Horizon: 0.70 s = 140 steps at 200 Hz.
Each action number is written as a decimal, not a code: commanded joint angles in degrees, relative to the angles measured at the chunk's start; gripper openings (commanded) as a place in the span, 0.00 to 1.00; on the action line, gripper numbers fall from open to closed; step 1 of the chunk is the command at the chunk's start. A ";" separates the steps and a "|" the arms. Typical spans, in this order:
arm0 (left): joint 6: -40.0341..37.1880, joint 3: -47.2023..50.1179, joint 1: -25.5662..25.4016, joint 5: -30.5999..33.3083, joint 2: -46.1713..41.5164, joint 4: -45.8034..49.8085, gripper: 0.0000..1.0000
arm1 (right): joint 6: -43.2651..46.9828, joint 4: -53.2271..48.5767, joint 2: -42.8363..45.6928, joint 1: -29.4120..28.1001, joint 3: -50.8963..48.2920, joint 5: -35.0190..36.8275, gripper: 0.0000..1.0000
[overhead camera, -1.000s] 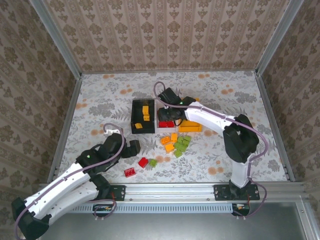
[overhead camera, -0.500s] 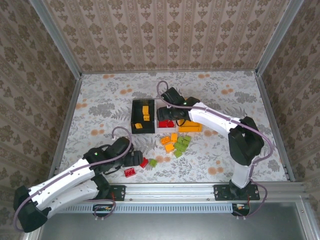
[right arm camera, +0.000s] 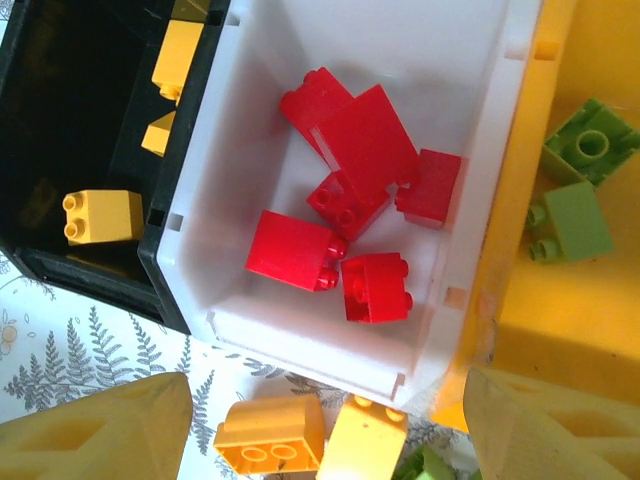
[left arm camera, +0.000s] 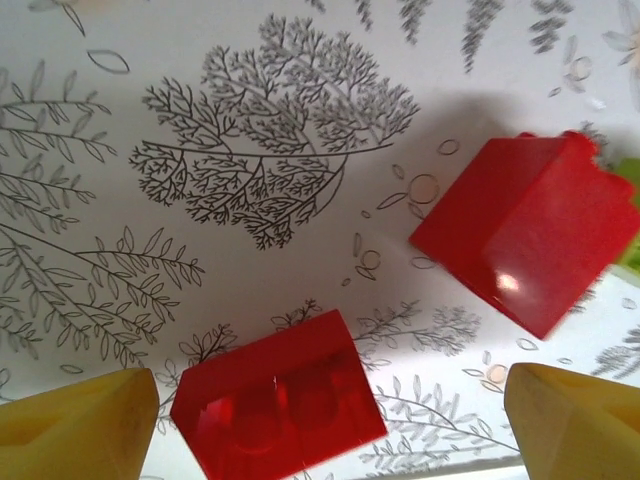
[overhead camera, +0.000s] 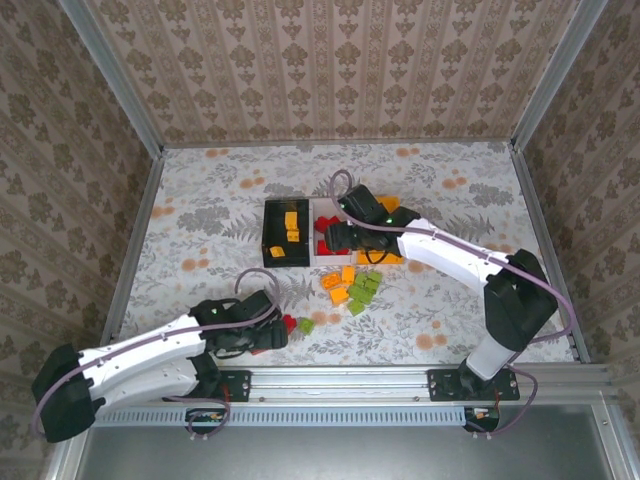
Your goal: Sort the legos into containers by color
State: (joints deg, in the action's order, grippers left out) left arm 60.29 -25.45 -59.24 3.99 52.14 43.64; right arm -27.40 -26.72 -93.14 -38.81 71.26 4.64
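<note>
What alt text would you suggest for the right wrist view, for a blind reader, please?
A white bin holds several red bricks, between a black bin with orange bricks on its left and an orange-yellow bin with two green bricks on its right. The open right gripper hangs over the white bin.

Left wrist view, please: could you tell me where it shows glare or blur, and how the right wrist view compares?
Left wrist view: a small glare spot on the right-hand red brick; the near red brick is slightly soft. Right wrist view: red bricks in the white bin are sharp, the black bin dark inside.
</note>
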 commanded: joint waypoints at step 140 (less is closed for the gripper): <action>-11.06 -15.69 3.20 3.83 3.94 0.61 0.41 | -3.58 1.05 20.89 3.90 -13.55 2.74 0.74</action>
State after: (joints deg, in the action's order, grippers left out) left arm 56.45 -33.80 -58.81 5.45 55.70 45.39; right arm -29.74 -25.78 -75.11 -35.53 59.92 6.04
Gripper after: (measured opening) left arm 0.489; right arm 0.741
